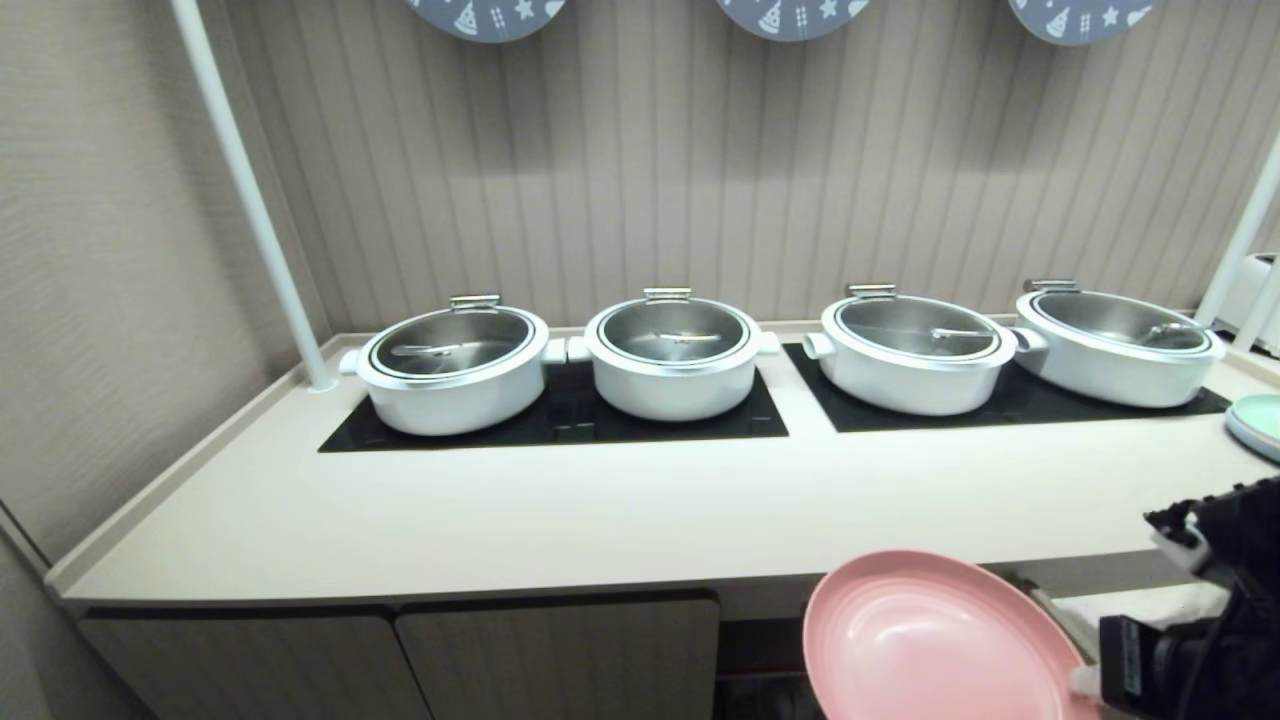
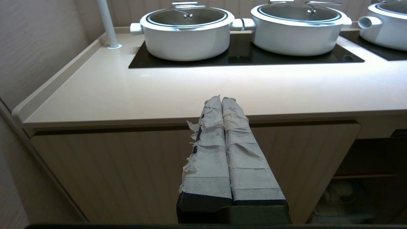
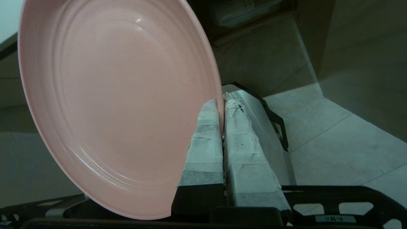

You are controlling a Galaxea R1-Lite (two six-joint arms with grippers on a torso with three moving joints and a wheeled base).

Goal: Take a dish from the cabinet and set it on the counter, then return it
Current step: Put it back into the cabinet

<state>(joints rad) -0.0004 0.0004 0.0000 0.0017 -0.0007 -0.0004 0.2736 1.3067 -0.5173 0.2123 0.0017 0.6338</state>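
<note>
Dish (image 3: 117, 105) rim pinched by right tool (image 3: 221, 105), wrist and head views

Head camera looks down across the counter (image 1: 600, 520); left wrist camera faces its front edge; right wrist camera sits close against the dish (image 3: 111, 105).

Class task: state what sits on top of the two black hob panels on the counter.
Four white pots with glass lids, two per hob panel. The lids reflect, so any contents cannot be made out.
</note>
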